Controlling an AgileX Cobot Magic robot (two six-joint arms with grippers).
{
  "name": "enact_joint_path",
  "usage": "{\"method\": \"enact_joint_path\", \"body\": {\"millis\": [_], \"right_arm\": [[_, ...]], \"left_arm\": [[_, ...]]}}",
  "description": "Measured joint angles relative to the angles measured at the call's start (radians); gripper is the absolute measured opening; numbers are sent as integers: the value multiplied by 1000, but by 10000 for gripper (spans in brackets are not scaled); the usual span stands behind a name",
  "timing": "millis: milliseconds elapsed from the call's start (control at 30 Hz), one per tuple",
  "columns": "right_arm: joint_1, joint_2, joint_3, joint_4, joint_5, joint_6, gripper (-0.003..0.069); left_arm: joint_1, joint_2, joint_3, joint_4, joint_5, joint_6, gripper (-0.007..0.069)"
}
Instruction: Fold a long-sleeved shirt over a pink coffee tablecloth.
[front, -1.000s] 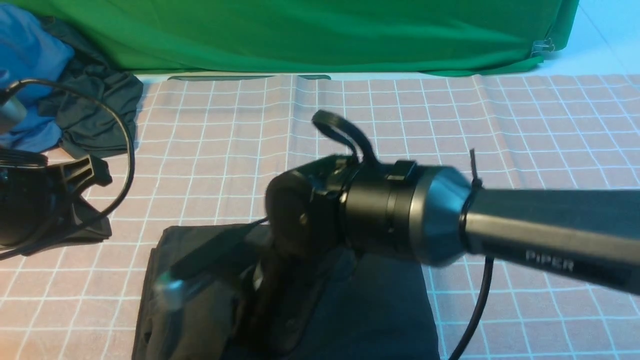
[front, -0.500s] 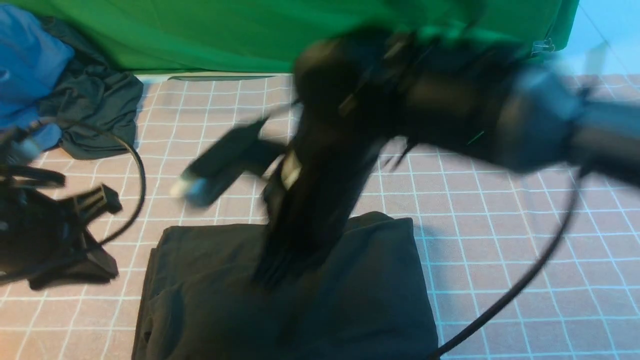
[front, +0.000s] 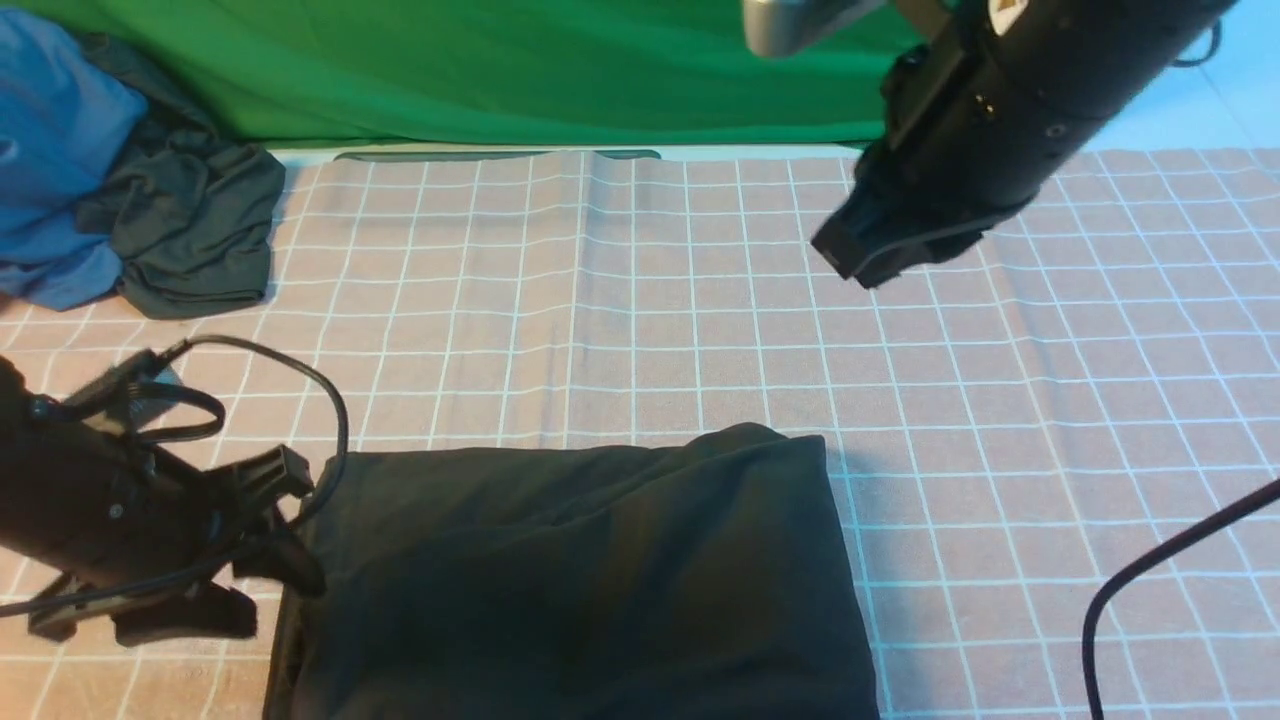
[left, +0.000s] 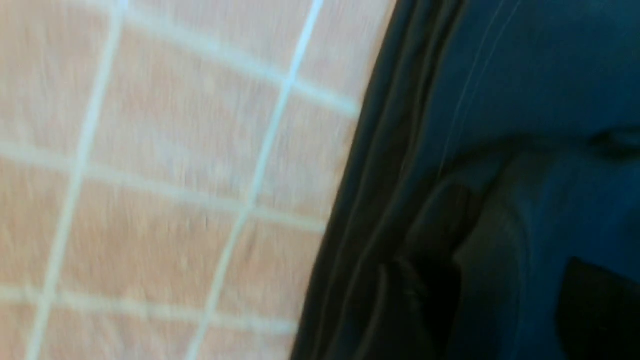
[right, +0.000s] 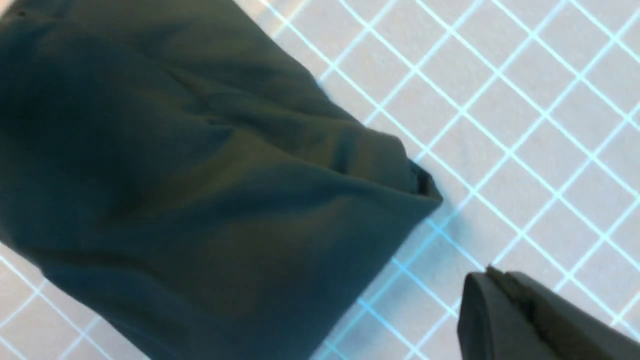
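The black long-sleeved shirt (front: 570, 580) lies folded into a rough rectangle on the pink coffee tablecloth (front: 650, 330), near the front edge. My left gripper (front: 285, 522) sits low at the shirt's left edge, its two fingers spread apart, open. In the left wrist view the shirt's layered edge (left: 500, 100) meets the tablecloth (left: 150, 175); the rest there is dark. My right gripper (front: 855, 250) hangs high at the back right, clear of the shirt. In the right wrist view it (right: 492, 274) is shut and empty above the tablecloth (right: 525, 125), beside the shirt's corner (right: 200, 175).
A blue garment (front: 50, 150) and a dark grey-green garment (front: 190, 230) are heaped at the back left. A green cloth (front: 550, 70) drapes along the back. A black cable (front: 1150, 580) loops over the tablecloth at the front right.
My right arm lifted off the shirt and swung up to the back right, still shut. My left arm moved in to the shirt's left edge and its fingers spread.
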Motion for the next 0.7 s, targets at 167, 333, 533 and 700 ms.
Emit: {"method": "enact_joint_path", "body": {"millis": [167,333,533,700], "right_arm": [[-1,1,67,9,-44,0,37],[-1,1,117,15,-82,0,37],[-1,1,120,16,-110,-4,37],[-1,1,120,17,-124,-4,37]], "left_arm": [[0,36,0,-46,-26,72,596],[0,112,0,-61,-29,119,570],[0,168,0,-87,-26,185,343],[0,168,-3,-88,-23,211,89]]}}
